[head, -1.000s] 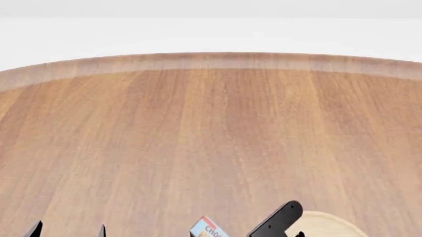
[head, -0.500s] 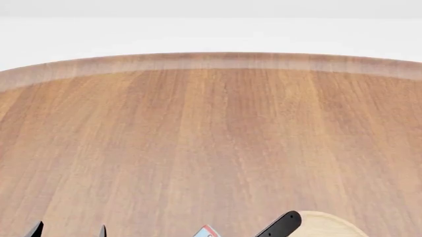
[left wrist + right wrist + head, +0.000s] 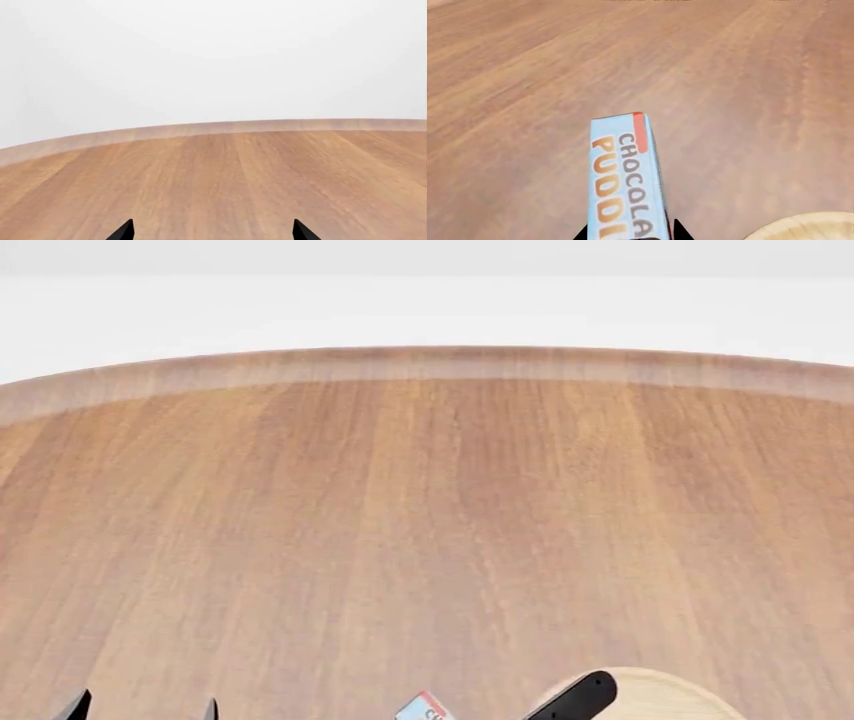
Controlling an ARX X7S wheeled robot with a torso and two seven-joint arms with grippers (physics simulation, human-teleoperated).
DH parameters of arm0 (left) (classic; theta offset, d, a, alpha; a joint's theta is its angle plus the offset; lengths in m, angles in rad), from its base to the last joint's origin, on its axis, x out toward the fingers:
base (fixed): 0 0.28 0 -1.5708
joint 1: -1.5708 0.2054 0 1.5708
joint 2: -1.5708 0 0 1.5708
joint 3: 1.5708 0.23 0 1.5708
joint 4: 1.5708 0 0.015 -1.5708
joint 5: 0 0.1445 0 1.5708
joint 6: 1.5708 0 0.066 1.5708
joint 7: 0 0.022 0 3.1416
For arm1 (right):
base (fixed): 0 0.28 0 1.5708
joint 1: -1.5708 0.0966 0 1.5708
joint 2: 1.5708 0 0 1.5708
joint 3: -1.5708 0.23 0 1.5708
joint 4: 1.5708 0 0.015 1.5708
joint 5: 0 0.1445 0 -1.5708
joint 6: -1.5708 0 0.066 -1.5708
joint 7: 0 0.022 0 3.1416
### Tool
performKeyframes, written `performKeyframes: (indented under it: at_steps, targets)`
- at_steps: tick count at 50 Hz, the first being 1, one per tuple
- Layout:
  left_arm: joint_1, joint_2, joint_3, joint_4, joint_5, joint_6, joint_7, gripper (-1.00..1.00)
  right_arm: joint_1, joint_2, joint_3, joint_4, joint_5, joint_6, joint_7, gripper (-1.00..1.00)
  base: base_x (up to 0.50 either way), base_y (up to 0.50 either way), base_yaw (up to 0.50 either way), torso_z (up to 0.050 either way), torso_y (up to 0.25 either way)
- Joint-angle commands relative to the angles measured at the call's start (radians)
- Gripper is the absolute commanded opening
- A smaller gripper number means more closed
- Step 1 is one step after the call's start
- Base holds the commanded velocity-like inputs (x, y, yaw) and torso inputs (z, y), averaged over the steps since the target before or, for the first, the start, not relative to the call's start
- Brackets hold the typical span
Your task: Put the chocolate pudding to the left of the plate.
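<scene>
The chocolate pudding (image 3: 624, 175) is a light-blue box with a red corner and orange and brown lettering. My right gripper (image 3: 630, 233) is shut on it, one black fingertip on each side. In the head view only its top corner (image 3: 424, 708) shows at the lower edge. It sits just left of my right gripper's black finger (image 3: 577, 695) and the pale wooden plate (image 3: 661, 690). The plate's rim (image 3: 807, 227) also shows in the right wrist view. Whether the box touches the table is hidden. My left gripper (image 3: 213, 232) is open over bare wood, its tips (image 3: 144, 708) at the head view's lower left.
A large round wooden table (image 3: 427, 520) fills the views, and its far curved edge (image 3: 427, 362) meets a white background. No other objects show on it.
My right gripper and the pudding box have sunk toward the head view's lower edge, so less of the box shows. The left gripper has barely moved.
</scene>
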State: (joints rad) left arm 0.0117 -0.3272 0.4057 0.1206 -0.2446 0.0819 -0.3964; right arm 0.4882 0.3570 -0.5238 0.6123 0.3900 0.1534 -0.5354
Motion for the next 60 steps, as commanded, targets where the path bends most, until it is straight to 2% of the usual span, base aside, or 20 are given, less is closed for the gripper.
performKeyframes:
  at_steps: [1,2,3,60]
  targets:
    - [-0.001,-0.002,0.002,0.000,-0.001,0.002,-0.002,1.00,0.013,-0.033,-0.012,0.128,-0.040,-0.067,-0.024,-1.00,0.00,0.00,0.00,0.000,0.000]
    - [-0.002,-0.002,0.003,-0.001,-0.001,0.001,-0.002,1.00,0.012,-0.031,-0.013,0.123,-0.038,-0.061,-0.027,-1.00,0.00,0.00,0.00,0.000,0.000]
    - [-0.002,-0.002,0.005,0.000,-0.001,-0.001,-0.002,1.00,0.015,-0.030,-0.013,0.116,-0.034,-0.047,-0.029,1.00,0.00,0.00,0.00,0.000,0.000]
    - [-0.005,-0.007,0.027,-0.010,-0.001,0.008,-0.009,1.00,-0.081,0.045,0.002,-0.118,0.019,0.024,0.013,1.00,0.00,0.00,0.00,0.000,0.000]
